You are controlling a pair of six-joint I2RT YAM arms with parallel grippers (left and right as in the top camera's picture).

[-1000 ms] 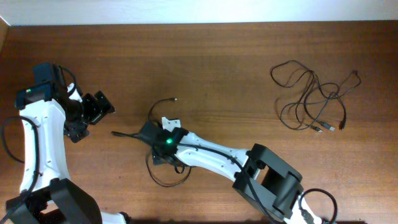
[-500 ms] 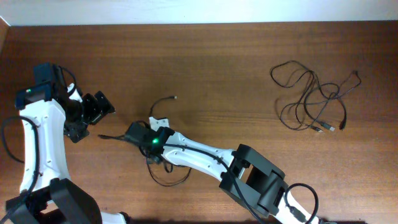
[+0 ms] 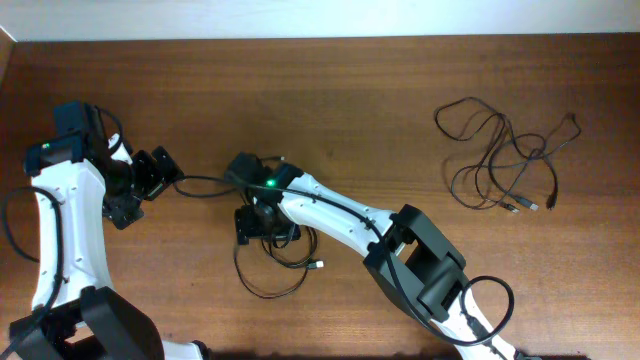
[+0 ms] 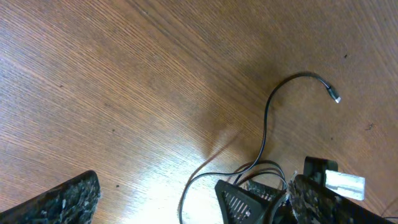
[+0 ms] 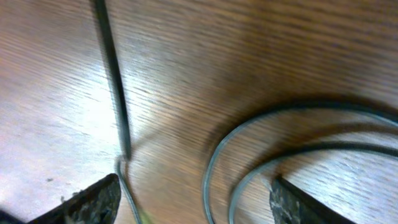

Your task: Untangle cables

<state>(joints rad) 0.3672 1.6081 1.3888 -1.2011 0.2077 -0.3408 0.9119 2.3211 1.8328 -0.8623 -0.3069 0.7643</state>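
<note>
The worktop (image 3: pixel 340 100) carries the cables in two lots. A tangled bundle (image 3: pixel 500 165) lies far off on my right side, well apart from both arms. One loose cable (image 3: pixel 268 282) lies near the middle, under my right arm, and that is the one I am working on.

Its loops sprawl below my right wrist, and my right arm's own wire runs out toward my left fingers (image 3: pixel 165 165). Those stand wide and hold nothing; I cannot tell whether the wire touches them.

My right fingers (image 5: pixel 87 199) are spread too, hanging low over the wood. Two curved runs of the cord (image 5: pixel 249 149) and one straight run (image 5: pixel 112 81) lie between them, and none is clamped.

To do this well, I judge I should take one run only, not the pair of curves together, since closing on both would drag the loops into a knot. The straight run looks the cleaner pick. I would close gently and lift a little, then draw away from the coil, watching that the small plug (image 3: pixel 318 265) does not snag under a loop.
</note>
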